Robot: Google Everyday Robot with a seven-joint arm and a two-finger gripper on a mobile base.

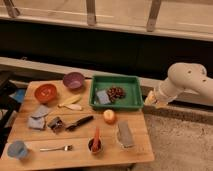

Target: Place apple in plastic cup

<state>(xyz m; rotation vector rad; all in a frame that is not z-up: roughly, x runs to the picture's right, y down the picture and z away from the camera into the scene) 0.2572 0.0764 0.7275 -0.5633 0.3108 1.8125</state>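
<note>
The apple (109, 116), small, orange-red with a yellowish patch, sits on the wooden table (75, 156) just in front of the green tray. The light-blue plastic cup (17, 149) stands at the table's front left corner, far from the apple. My white arm reaches in from the right. Its gripper (150, 99) hangs off the table's right edge, beside the tray's right end and up and to the right of the apple, apart from it.
A green tray (131, 94) holds a grey item and dark bits. A purple bowl (74, 80) and an orange-red bowl (45, 92) stand at the back left. A dark cup with an orange item (95, 144), a clear container (124, 134), a fork (56, 148) and grey cloths (38, 117) lie in front.
</note>
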